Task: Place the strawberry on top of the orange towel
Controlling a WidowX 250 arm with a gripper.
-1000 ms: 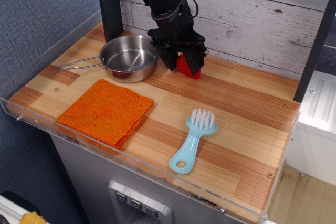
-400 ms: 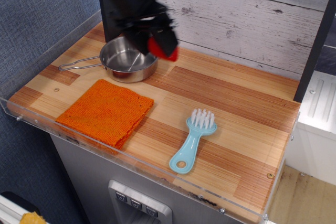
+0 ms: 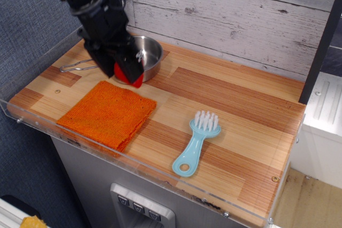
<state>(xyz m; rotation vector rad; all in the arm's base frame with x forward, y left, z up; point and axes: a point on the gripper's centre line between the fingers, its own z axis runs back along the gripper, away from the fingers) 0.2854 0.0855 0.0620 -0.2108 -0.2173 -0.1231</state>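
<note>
Since a second ago, the black robot gripper (image 3: 124, 70) has carried the small glossy red strawberry (image 3: 129, 77) from upper centre leftward, pinched between its fingers, above the far edge of the square orange knitted towel (image 3: 108, 113), before the round steel pan (image 3: 148, 56).

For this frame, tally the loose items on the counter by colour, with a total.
Red: 1, the strawberry, held in the pincer
Orange: 1, the orange towel
Silver: 1, the steel pan
Light blue: 1, the brush
Total: 4
</note>
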